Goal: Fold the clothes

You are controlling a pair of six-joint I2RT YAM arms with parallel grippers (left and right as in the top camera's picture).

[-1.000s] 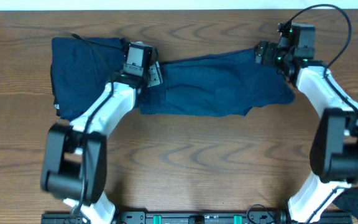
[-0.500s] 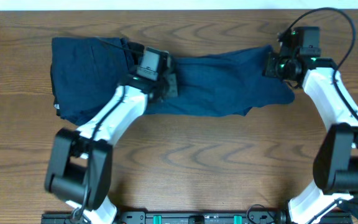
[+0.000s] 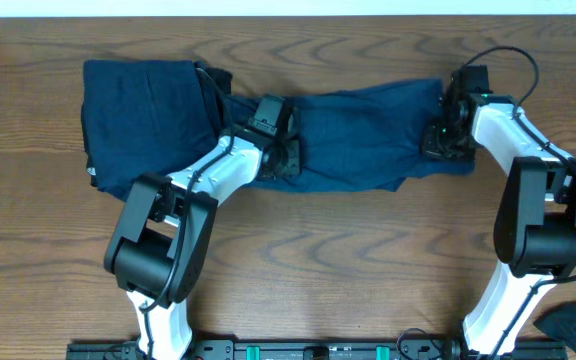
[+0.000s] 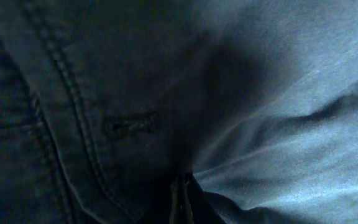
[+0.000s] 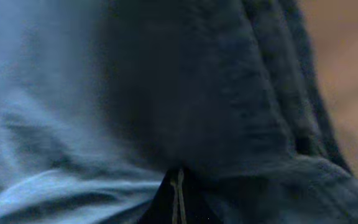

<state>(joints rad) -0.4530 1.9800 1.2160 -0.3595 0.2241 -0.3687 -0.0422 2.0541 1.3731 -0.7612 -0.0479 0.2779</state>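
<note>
One of the clothes, a dark navy garment (image 3: pixel 368 130), lies spread across the middle of the table. A folded navy bundle (image 3: pixel 143 120) sits at its left end. My left gripper (image 3: pixel 286 160) presses down on the garment's left part, near a stitched seam (image 4: pixel 73 106). Its jaws are shut, with fabric folds running out from the tips (image 4: pixel 182 190). My right gripper (image 3: pixel 438 140) rests on the garment's right end, by the thick hem (image 5: pixel 291 93). It is shut too, and creases converge at its tips (image 5: pixel 178 183). Both pinch points are dark.
Bare wooden table (image 3: pixel 348 260) lies in front of the garment and beyond its right edge (image 5: pixel 353 74). More dark cloth (image 3: pixel 573 335) shows at the bottom right corner. A cable (image 3: pixel 513 60) loops above the right wrist.
Both grippers went from open to shut. The left one slid right along the garment, away from the folded bundle. The right one came forward onto the garment's right end.
</note>
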